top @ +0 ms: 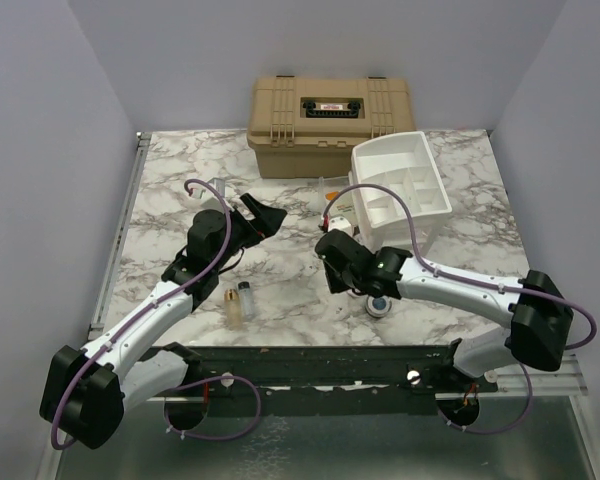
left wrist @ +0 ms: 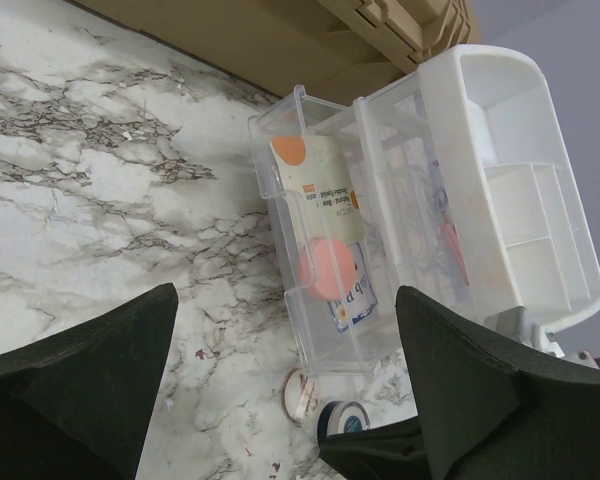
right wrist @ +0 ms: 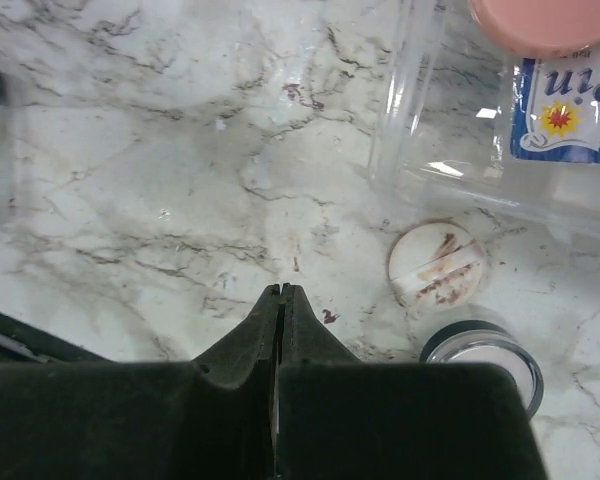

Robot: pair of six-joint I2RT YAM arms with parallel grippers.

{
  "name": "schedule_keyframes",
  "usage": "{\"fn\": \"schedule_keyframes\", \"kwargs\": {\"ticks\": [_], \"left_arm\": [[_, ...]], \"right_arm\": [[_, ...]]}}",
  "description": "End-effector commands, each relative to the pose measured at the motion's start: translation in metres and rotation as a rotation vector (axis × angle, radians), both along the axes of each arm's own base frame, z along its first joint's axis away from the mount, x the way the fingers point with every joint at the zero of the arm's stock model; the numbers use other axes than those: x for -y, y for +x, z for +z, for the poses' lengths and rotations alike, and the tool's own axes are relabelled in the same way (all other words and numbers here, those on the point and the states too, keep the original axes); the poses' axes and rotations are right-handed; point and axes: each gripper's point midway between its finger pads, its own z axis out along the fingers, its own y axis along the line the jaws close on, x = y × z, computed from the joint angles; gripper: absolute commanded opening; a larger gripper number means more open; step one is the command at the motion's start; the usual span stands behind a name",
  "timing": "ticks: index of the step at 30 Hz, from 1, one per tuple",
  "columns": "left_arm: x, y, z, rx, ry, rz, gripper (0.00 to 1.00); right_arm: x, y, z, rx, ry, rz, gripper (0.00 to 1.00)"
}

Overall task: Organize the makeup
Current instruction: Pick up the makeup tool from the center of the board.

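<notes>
Right gripper point(right wrist: 280, 292) closed, hovering low, seemingly empty

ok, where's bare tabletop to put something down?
Back-left marble tabletop, between the tan hard plastic case and the left edge. Right of the white tiered plastic organizer. Crowded at the organizer's front: small round dark jar, shut right hand.

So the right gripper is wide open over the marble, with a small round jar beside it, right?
Not open: the right wrist view shows the right gripper shut tight, holding nothing. The small round jar does sit beside it.
</notes>
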Motion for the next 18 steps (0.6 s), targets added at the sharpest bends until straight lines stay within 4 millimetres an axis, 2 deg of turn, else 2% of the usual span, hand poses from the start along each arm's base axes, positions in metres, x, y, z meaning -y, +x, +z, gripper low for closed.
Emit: {"fn": "schedule_keyframes", "kwargs": {"ticks": [1,2,3,6,9,12,18], "left_arm": [[-0.004,-0.001,0.004,0.022,0.01,0.011,0.92],[-0.005,-0.001,0.004,0.023,0.012,0.012,0.92],[-0.005,-0.001,0.003,0.02,0.01,0.016,0.92],[-0.005,-0.001,0.001,0.016,0.001,0.017,0.92],[-0.003,-0.001,0.002,0.014,-0.003,0.01,0.92],[-0.003,-0.001,0.003,0.016,-0.005,0.01,0.92],[-0.004,-0.002,0.005,0.021,-0.001,0.011,0.92]], "right_arm": [[0.009,-0.014,0.005,-0.045,-0.035,0.003,0.04],[0.02,-0.014,-0.001,-0.045,-0.07,-0.041,0.16],[0.031,-0.013,-0.009,-0.04,-0.11,-0.088,0.23],[0.053,-0.013,-0.029,-0.037,-0.185,-0.182,0.36],[0.054,-0.011,-0.042,-0.051,-0.14,-0.23,0.44],[0.053,0.0,-0.053,-0.067,-0.09,-0.265,0.46],[0.058,0.015,-0.067,-0.059,-0.106,-0.303,0.57]]}}
